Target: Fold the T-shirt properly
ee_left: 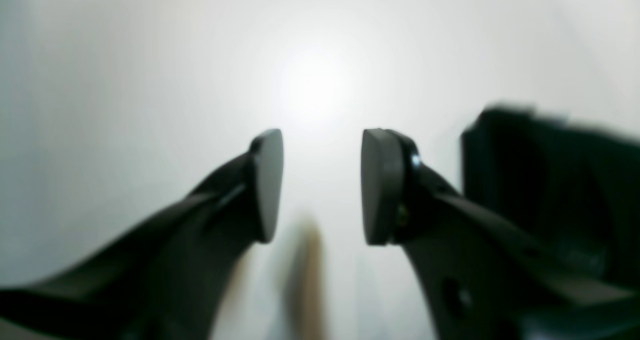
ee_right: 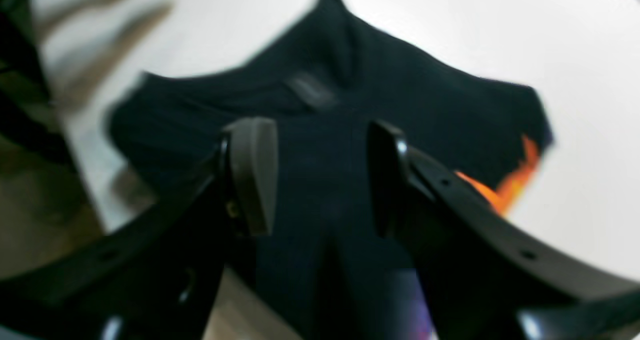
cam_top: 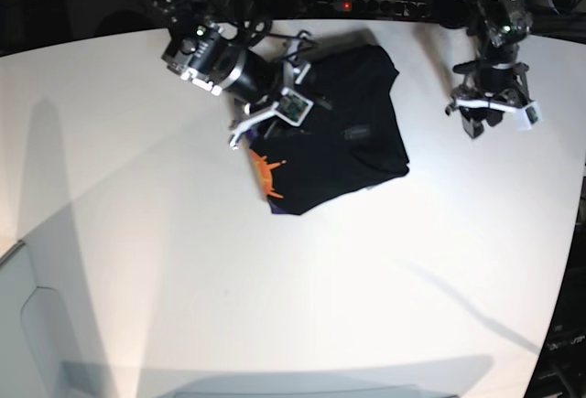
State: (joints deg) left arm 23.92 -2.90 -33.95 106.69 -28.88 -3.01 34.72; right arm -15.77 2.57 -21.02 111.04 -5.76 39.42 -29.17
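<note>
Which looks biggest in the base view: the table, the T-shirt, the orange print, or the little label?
1. The white table, by far the largest.
2. The T-shirt, a folded black bundle.
3. The orange print on the shirt's edge.
4. The small label, the tiniest.

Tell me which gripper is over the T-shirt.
The right gripper, on the base view's left: it hangs open above the black T-shirt. The left gripper is open over bare white table, off to the shirt's side.
</note>
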